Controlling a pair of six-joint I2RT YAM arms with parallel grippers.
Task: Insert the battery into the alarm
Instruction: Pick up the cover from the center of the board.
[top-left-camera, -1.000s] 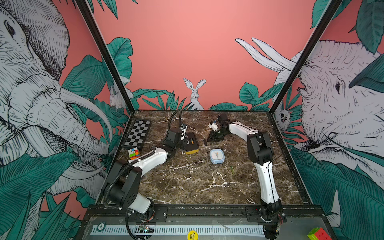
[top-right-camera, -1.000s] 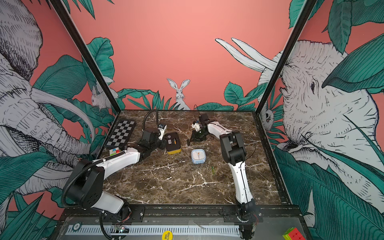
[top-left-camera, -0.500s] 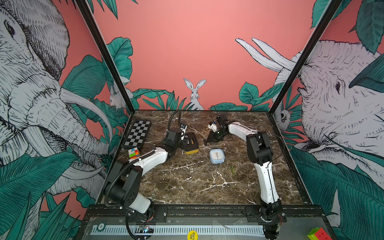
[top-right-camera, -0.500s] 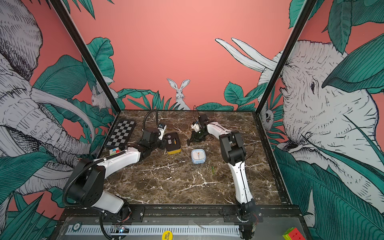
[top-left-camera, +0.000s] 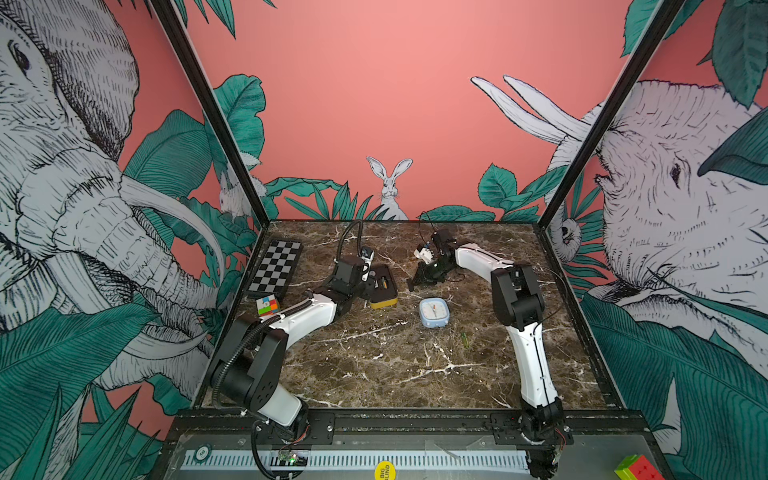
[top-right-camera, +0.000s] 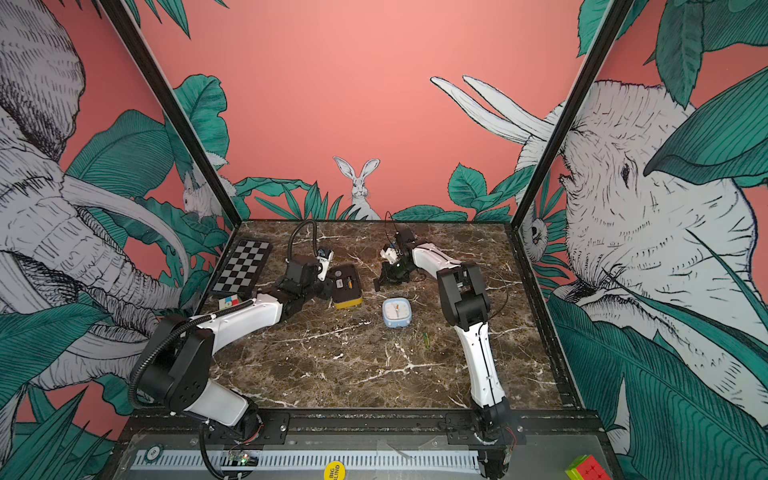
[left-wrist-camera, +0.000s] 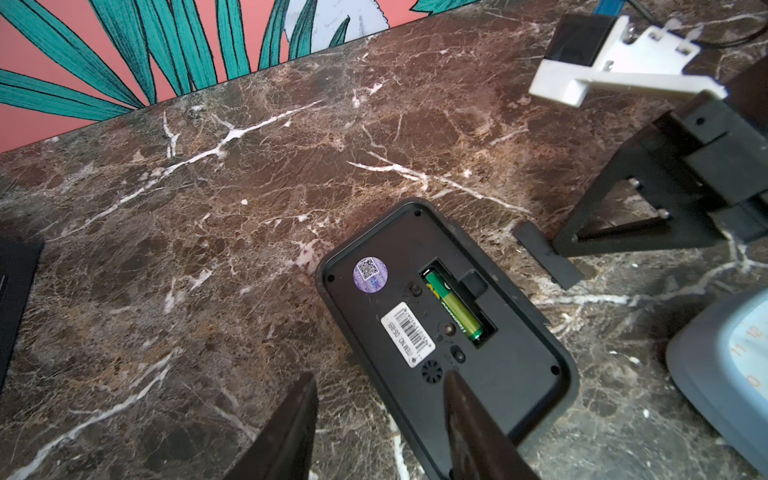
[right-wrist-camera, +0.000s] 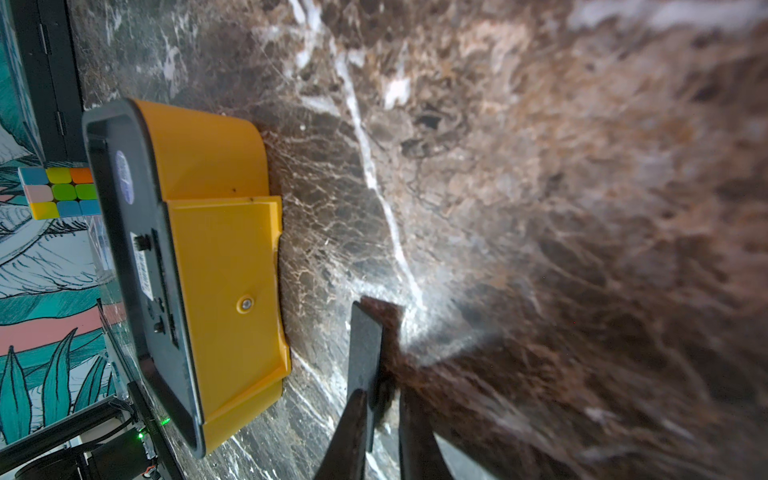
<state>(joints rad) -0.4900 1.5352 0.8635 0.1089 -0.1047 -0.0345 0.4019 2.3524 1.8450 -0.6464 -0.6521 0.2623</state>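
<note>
The alarm (top-left-camera: 382, 286) lies face down, yellow body under a black back (left-wrist-camera: 436, 332). A green battery (left-wrist-camera: 455, 307) sits in its uncovered compartment. My left gripper (left-wrist-camera: 378, 378) is open, one finger over the alarm's back corner and the other over the table. A small black battery cover (left-wrist-camera: 548, 259) rests on the marble just beside the alarm. My right gripper (right-wrist-camera: 384, 392) is low at the table with its jaws narrowed round the end of the cover (right-wrist-camera: 365, 353). In both top views the right gripper (top-left-camera: 411, 286) (top-right-camera: 377, 286) stands right of the alarm (top-right-camera: 347, 286).
A pale blue clock (top-left-camera: 434, 312) stands in front of the alarm. A small green object (top-left-camera: 465, 340) lies near the right arm. A chessboard (top-left-camera: 274, 270) and a colour cube (top-left-camera: 267, 304) sit at the left wall.
The right gripper's jaws have drawn closer together around the battery cover. Both arms have hardly moved, and the left gripper keeps the same opening.
</note>
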